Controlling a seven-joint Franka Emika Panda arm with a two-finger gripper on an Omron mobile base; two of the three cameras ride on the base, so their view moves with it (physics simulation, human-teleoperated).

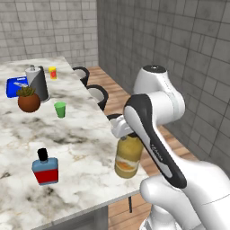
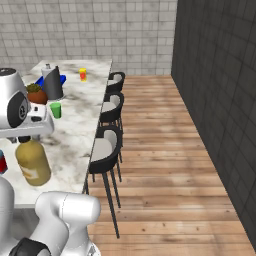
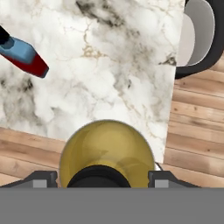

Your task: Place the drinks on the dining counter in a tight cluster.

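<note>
While clamped at the neck, amber bottle (image 1: 128,158) upright in the jaws, near the dining counter (image 1: 85,134) edge, blue flask (image 1: 45,169) apart.

Two bottles: one amber bottle (image 1: 128,157), one blue flask (image 1: 45,169); three stools (image 2: 106,150); one cup (image 1: 59,109).

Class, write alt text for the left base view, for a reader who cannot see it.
A white robot arm's claw grips the neck of a tall amber bottle at the near edge of a white marble counter. A squat blue flask with a red label stands to its left.
</note>
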